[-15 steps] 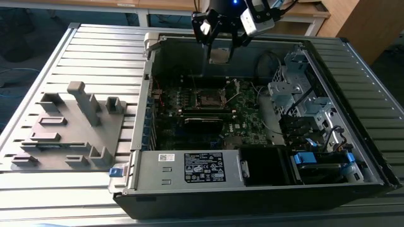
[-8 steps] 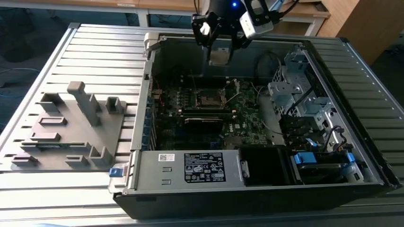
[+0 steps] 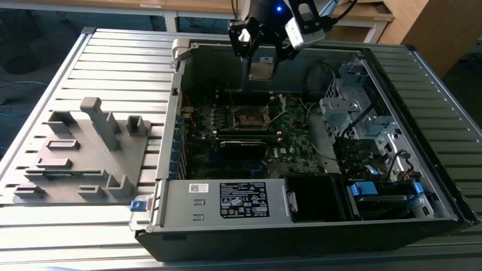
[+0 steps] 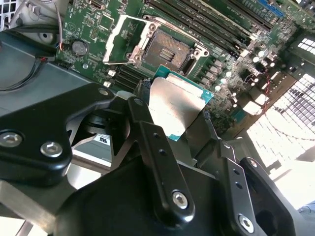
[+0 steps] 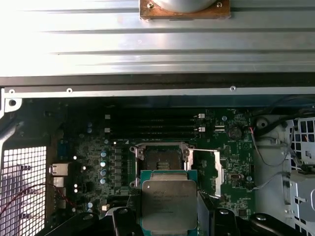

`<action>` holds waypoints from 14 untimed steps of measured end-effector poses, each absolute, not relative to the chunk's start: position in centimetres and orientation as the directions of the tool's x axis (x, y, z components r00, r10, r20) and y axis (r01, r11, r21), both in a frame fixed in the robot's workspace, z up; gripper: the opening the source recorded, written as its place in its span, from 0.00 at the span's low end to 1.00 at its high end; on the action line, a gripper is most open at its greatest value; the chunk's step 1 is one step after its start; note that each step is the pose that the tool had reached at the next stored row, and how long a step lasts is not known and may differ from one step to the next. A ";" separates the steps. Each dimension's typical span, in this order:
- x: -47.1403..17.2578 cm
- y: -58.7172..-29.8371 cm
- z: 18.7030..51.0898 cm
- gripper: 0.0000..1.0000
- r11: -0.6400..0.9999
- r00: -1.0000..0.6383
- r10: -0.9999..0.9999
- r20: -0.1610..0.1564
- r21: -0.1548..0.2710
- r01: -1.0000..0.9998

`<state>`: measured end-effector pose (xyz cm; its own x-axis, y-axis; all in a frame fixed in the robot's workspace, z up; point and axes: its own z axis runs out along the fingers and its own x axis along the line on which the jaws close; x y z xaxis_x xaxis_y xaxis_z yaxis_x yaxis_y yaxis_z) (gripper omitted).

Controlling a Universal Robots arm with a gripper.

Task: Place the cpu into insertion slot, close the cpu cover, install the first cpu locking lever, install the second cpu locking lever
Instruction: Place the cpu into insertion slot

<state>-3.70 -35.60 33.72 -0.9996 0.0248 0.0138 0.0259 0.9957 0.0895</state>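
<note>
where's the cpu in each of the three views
Exterior view: the cpu hangs in the gripper above the open case.
Second wrist view: the cpu is gripped, silvery face showing, apart from the insertion slot.
First wrist view: the cpu is gripped just short of the insertion slot.
Shared landmark: the insertion slot, empty and uncovered in all three.

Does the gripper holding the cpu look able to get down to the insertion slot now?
Probably yes. The gripper holds the cpu above the open case, the cpu cover is swung aside, and nothing lies over the insertion slot.
</note>
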 end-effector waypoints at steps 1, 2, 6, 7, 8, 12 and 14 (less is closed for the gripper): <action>-3.7 -35.6 33.7 0.54 0.996 -1.000 0.025 0.014 0.089 0.026; -3.7 -35.6 33.6 0.54 0.996 -1.000 0.025 0.014 0.090 0.026; -3.7 -35.6 33.5 0.54 0.996 -1.000 0.025 0.014 0.090 0.026; -3.7 -35.6 33.4 0.54 0.996 -1.000 0.025 0.014 0.090 0.026; -3.7 -35.6 33.4 0.54 0.996 -1.000 0.025 0.014 0.090 0.026; -3.7 -35.6 33.2 0.54 0.996 -1.000 0.025 0.014 0.089 0.026; -3.7 -35.6 33.1 0.54 0.996 -1.000 0.025 0.014 0.089 0.026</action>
<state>-3.71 -35.60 33.11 -0.9996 0.0248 0.0138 0.0259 0.9957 0.0895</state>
